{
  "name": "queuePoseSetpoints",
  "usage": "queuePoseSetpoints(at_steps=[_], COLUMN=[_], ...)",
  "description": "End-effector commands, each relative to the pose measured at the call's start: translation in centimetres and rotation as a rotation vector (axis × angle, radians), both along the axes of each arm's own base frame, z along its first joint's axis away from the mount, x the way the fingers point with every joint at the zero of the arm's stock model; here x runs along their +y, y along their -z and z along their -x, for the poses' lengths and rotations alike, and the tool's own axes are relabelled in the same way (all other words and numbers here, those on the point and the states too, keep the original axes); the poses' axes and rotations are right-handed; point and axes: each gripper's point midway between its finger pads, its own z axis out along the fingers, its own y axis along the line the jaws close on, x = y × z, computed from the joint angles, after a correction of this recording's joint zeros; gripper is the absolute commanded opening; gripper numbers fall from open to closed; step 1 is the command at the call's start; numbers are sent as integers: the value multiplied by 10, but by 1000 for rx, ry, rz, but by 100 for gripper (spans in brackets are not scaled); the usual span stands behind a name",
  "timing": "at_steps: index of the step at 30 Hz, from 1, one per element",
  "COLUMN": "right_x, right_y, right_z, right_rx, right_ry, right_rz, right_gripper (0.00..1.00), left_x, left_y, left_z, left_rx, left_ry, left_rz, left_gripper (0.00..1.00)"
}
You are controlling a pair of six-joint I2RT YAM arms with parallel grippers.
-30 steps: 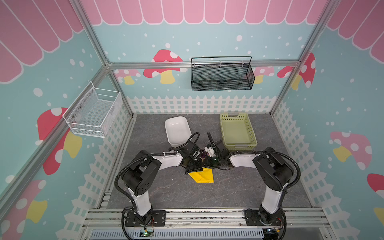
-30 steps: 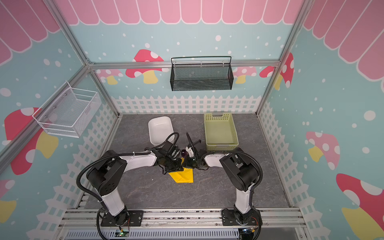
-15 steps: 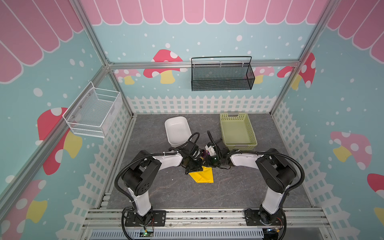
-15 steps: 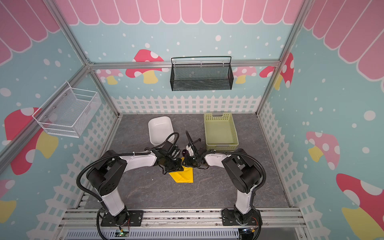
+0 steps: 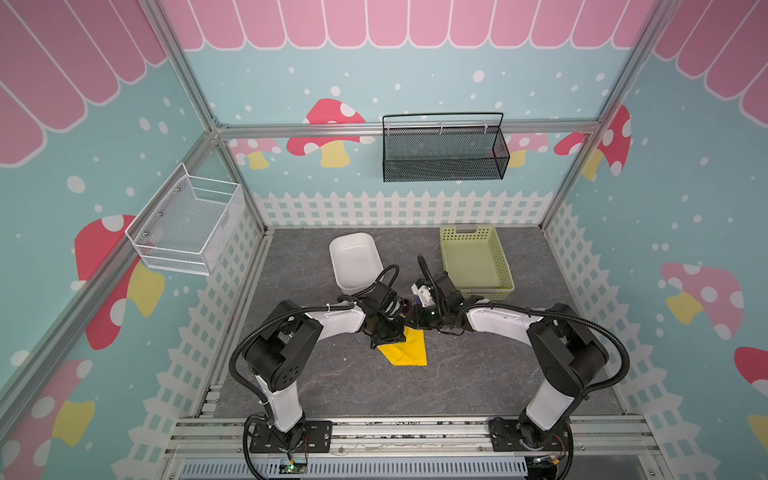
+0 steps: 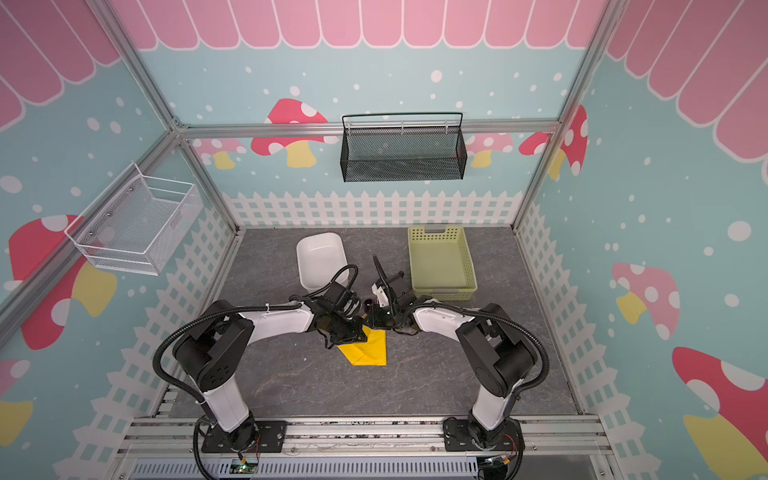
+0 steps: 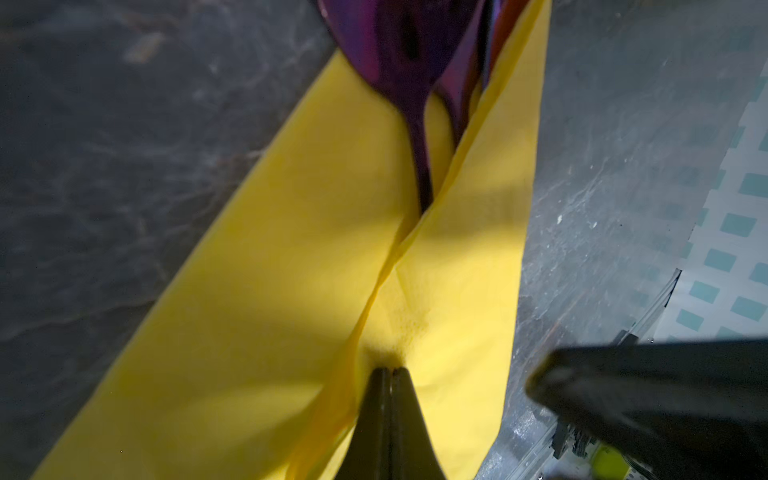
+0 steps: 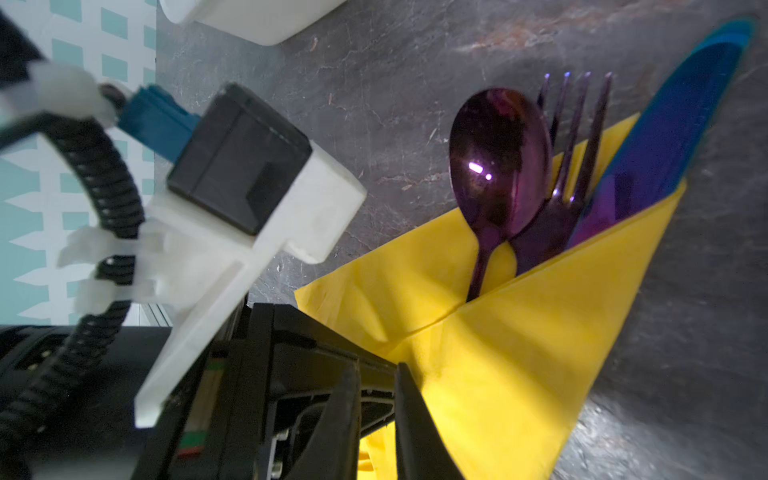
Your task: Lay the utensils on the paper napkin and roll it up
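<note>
The paper napkin [image 5: 409, 351] [image 6: 368, 351] lies on the grey floor, its sides folded in over the utensils. In the right wrist view a purple spoon [image 8: 498, 166], fork [image 8: 577, 137] and bluish knife [image 8: 673, 137] stick out of the yellow fold [image 8: 519, 353]. The left wrist view shows the spoon bowl [image 7: 407, 50] and the napkin [image 7: 270, 291]. My left gripper [image 7: 390, 370] [image 5: 384, 336] is shut, its tips pressing on the folded flap. My right gripper [image 8: 376, 368] [image 5: 415, 320] sits at the napkin's edge beside the left gripper. Its jaws stand a narrow gap apart with nothing between the tips.
A white tub [image 5: 355, 259] and a pale green basket [image 5: 476, 259] stand just behind the two wrists. On the walls hang a black mesh basket [image 5: 444, 149] and a white wire basket [image 5: 187, 224]. Bare floor lies in front of the napkin.
The right wrist has shifted slightly at the napkin's far end. The left arm and the napkin look the same.
</note>
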Motion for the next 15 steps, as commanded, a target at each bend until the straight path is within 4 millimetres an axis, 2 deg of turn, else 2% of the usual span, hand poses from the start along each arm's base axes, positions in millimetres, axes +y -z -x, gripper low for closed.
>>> queuePoseSetpoints(at_steps=[1,15], right_x=[6,-4], right_y=[15,55], right_z=[11,15], right_rx=[47,92], right_ry=[-32,-25], right_rz=[19,128], right_gripper=[18,20], left_x=[21,22], left_y=[24,25], left_z=[15,15], left_rx=[72,73], left_ry=[-27,-28], left_rz=[-96,-98], left_gripper=[0,0])
